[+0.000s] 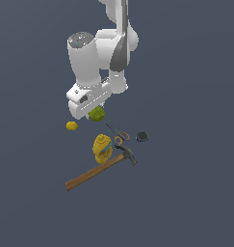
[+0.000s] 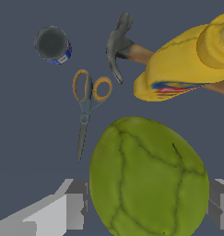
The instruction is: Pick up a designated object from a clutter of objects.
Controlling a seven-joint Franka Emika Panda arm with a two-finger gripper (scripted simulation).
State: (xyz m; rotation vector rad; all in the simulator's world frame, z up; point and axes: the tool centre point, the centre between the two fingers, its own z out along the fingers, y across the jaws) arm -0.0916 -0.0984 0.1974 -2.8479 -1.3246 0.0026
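- The arm's fingers [image 2: 75, 209] stood one on each side of the green ball [image 2: 148, 179], closed against its flanks as far as the wrist view showed, so the ball appeared held between them.
- The green ball sat directly under the white arm's hand, at the far side of the clutter.
- In the exterior view the ball looked slightly raised off the dark bench [image 1: 195, 202], though that was hard to confirm.
- To the exterior view's left, a small yellow lump [image 1: 72, 126] lay apart from the ball.
- Nearer the camera lay orange-handled scissors [image 1: 118, 134], a small open-topped can, a yellow container [image 1: 102, 147] and a wooden-handled hammer [image 1: 99, 170].
- The step in hand seemed to be the lift: a straight, slow rise with steady squeeze would suit the round, lumpy ball, which could roll out.
- Rising vertically should avoid the scissors and the container.
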